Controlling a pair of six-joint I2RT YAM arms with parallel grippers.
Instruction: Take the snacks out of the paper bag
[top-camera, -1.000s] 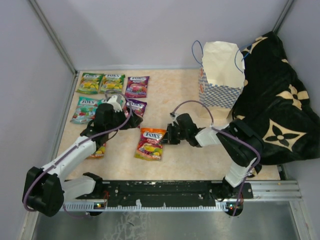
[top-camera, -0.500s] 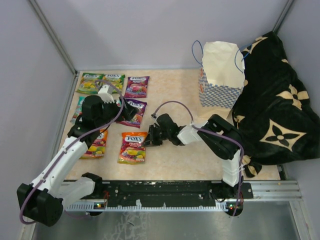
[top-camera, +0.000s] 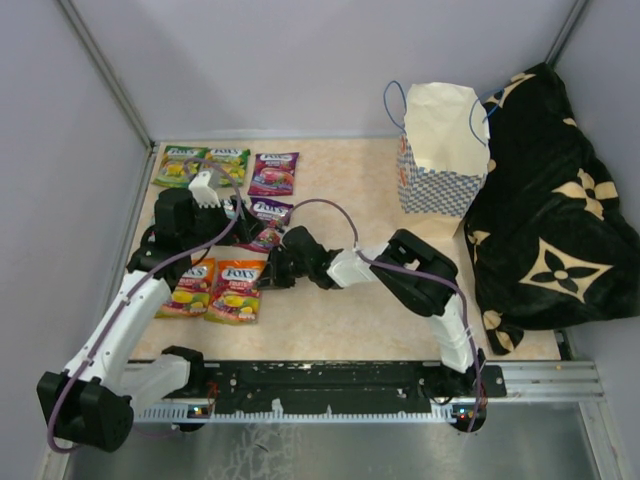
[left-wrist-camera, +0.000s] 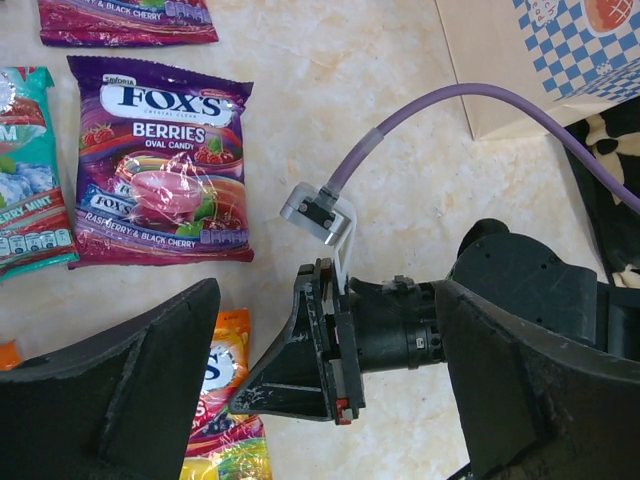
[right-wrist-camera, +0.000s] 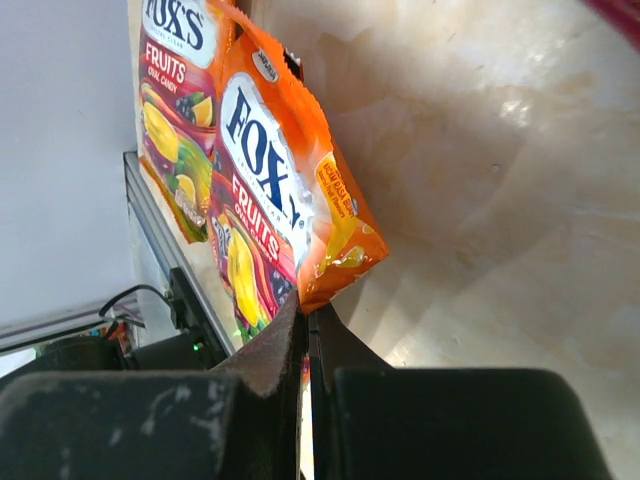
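Top view, paper bag (top-camera: 440, 140): stands upright at 1 o'clock on the surface (top-camera: 340, 180), with a checked band along its foot. The black cloth (top-camera: 550, 220) is just beside it at 3 o'clock.
Top view, snacks: all those in sight lie outside the bag, from 8 to 11 o'clock. Two green-yellow pouches (top-camera: 180, 166) and a purple pouch (top-camera: 274, 173) form the far row, each headed FOX'S.
Top view, right claw (top-camera: 266, 277): pinched on the edge of an orange pouch (top-camera: 236, 290), which sits just beside a second orange pouch (top-camera: 190, 288) at 8 o'clock.
Top view, left claw (top-camera: 235, 225): over the berries pouch (top-camera: 270, 212); its spread is unreadable here.
Left wrist view, left claw: fingers spread wide and holding nothing, with the right claw below them.
Left wrist view, writing: the berries pouch reads FOX'S BERRIES OVAL CANDY, RASPBERRY & BLACK CHERRY. A teal pouch (left-wrist-camera: 25, 190) at 9 o'clock shows MINT; the arm hides it in the top view.
Left wrist view, extra: a purple cable (left-wrist-camera: 450, 100) arches from the right claw.
Right wrist view, writing: the held orange pouch reads FOX'S FRUITS; the second orange pouch adds OVAL CANDY.
Right wrist view, grip: the fingers meet on the pouch's lower edge.
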